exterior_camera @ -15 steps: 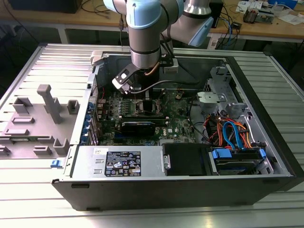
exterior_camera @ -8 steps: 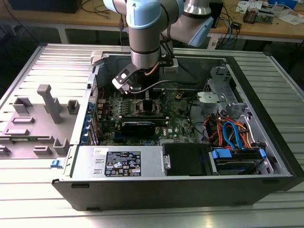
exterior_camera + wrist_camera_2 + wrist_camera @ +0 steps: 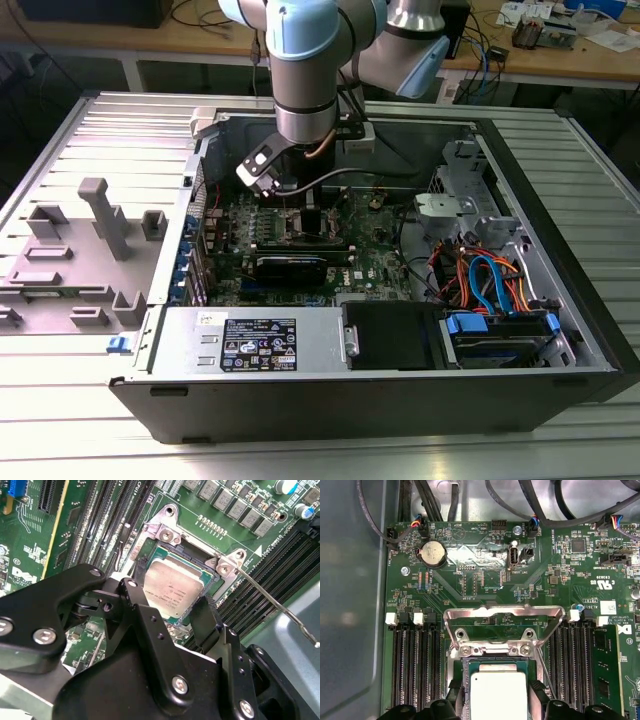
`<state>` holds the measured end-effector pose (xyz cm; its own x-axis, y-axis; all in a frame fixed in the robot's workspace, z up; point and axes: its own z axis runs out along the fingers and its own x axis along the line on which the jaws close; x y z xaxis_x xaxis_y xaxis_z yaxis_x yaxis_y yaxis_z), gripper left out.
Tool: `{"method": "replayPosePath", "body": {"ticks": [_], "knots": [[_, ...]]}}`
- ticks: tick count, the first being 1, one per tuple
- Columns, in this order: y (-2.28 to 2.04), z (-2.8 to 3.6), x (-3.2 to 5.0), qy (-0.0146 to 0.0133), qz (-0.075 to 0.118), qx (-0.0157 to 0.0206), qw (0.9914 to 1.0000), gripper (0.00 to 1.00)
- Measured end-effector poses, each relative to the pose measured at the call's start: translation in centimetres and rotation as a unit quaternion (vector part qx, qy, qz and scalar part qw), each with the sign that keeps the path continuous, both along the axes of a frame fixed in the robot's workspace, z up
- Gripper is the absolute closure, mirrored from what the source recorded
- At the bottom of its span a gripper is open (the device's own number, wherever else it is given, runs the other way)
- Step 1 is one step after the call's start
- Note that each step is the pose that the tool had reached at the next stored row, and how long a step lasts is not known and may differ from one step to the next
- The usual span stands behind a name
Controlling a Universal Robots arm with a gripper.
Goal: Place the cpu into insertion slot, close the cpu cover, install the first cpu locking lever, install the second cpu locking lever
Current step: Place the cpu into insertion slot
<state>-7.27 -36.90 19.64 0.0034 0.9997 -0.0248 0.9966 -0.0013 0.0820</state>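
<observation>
End effector [image 3: 174, 611] straddling cpu [image 3: 172, 587], seemingly in insertion slot [image 3: 172, 550]; cpu edges hidden, grip cannot tell

Your arm [image 3: 305, 60] comes in from the top of the exterior view and bends so that its last grey-and-blue section stands upright. The wrist [image 3: 305, 125] points straight down, and a small mount [image 3: 258, 168] juts from it toward the exterior view's left. Beneath the wrist your pincer [image 3: 311, 210] hangs vertical, tips lowermost. In both wrist views the pincer's [image 3: 167, 597] [image 3: 496, 692] black, screw-studded body sits in the foreground.
</observation>
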Motion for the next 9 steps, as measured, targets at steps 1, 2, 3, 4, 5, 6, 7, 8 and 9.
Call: {"method": "replayPosePath", "body": {"ticks": [1, 2, 3, 4, 5, 6, 7, 8, 9], "knots": [[0.00, -0.01, 0.00, 0.0000, 0.000, 0.0004, 1.00000, 0.38], [0.00, -0.03, 0.00, 0.0000, 0.000, 0.0007, 1.00000, 0.38], [-0.01, -0.05, 0.00, 0.0000, 0.000, 0.0007, 1.00000, 0.38], [-0.01, -0.05, 0.00, 0.0000, 0.000, 0.0007, 1.00000, 0.38], [-0.01, -0.05, 0.00, 0.0000, 0.000, 0.0007, 1.00000, 0.38], [-0.01, -0.04, 0.00, 0.0001, 0.000, 0.0004, 1.00000, 0.38], [-0.01, -0.05, 0.00, 0.0001, 0.000, 0.0006, 1.00000, 0.40], [0.00, -0.06, 0.00, 0.0000, 0.000, 0.0008, 1.00000, 0.43], [0.00, -0.07, 0.00, 0.0000, 0.000, 0.0008, 1.00000, 0.43]]}}
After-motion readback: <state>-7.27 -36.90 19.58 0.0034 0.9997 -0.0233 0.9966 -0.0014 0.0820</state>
